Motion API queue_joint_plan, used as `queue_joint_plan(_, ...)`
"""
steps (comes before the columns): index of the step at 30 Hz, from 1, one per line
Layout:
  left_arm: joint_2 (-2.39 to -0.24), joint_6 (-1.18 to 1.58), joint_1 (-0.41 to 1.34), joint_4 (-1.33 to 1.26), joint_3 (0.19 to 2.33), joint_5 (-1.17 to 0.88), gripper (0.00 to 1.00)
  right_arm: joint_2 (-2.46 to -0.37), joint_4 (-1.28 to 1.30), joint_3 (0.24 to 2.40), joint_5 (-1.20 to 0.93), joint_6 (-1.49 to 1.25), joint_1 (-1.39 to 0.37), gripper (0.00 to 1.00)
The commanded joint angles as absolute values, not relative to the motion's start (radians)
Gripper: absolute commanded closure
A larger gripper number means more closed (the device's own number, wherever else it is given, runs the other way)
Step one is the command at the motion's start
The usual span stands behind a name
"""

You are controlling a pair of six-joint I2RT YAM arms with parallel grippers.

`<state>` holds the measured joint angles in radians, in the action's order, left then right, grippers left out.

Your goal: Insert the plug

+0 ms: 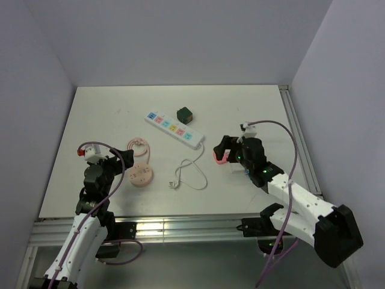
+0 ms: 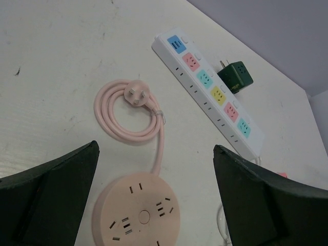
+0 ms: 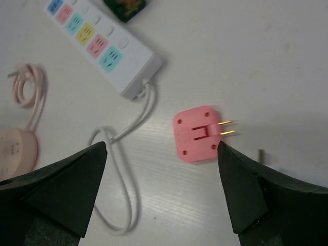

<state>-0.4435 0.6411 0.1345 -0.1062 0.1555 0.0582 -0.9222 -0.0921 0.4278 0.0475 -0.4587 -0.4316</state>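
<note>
A pink square plug (image 3: pixel 197 134) lies flat on the table with its two gold prongs pointing right; it also shows in the top view (image 1: pixel 220 158). My right gripper (image 3: pixel 163 200) is open and empty just above it, its fingers spread wider than the plug. The white power strip (image 1: pixel 171 128) with coloured sockets lies at the table's middle, also in the right wrist view (image 3: pixel 97 41). My left gripper (image 2: pixel 156 200) is open and empty above a round pink socket hub (image 2: pixel 136 212), which shows in the top view (image 1: pixel 140 176).
A dark green cube adapter (image 1: pixel 184 114) sits behind the strip. The strip's white cord (image 1: pixel 191 171) loops between hub and plug. The hub's pink cord (image 2: pixel 128 115) is coiled with its three-pin plug (image 2: pixel 136 95). A metal rail (image 1: pixel 301 144) runs along the table's right edge.
</note>
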Motion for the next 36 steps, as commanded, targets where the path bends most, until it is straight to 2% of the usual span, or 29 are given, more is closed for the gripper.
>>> queue_joint_plan(1,-0.453,0.649,0.133,-0.14,0.19,0.063,0.01,-1.03,-0.098,0.56,0.098,-0.381,-0.54,0.05)
queue_joint_plan(5,-0.476,0.64,0.135,-0.149,0.198,0.04,0.01,-1.236,-0.06,0.777,0.04,-0.309,-0.577,0.16)
queue_joint_plan(12,-0.483,0.621,0.135,-0.172,0.193,-0.008,0.0,-1.659,0.015,1.128,0.026,-0.174,-0.581,0.15)
queue_joint_plan(20,-0.505,0.62,0.135,-0.181,0.196,-0.021,0.0,-1.981,0.179,1.543,0.112,-0.031,-0.58,0.14)
queue_joint_plan(26,-0.508,0.618,0.135,-0.179,0.196,-0.023,0.01,-2.135,0.271,1.756,0.078,0.017,-0.561,0.08)
queue_joint_plan(36,-0.514,0.614,0.135,-0.193,0.196,-0.043,0.0,-2.233,0.279,1.832,0.005,0.07,-0.506,0.05)
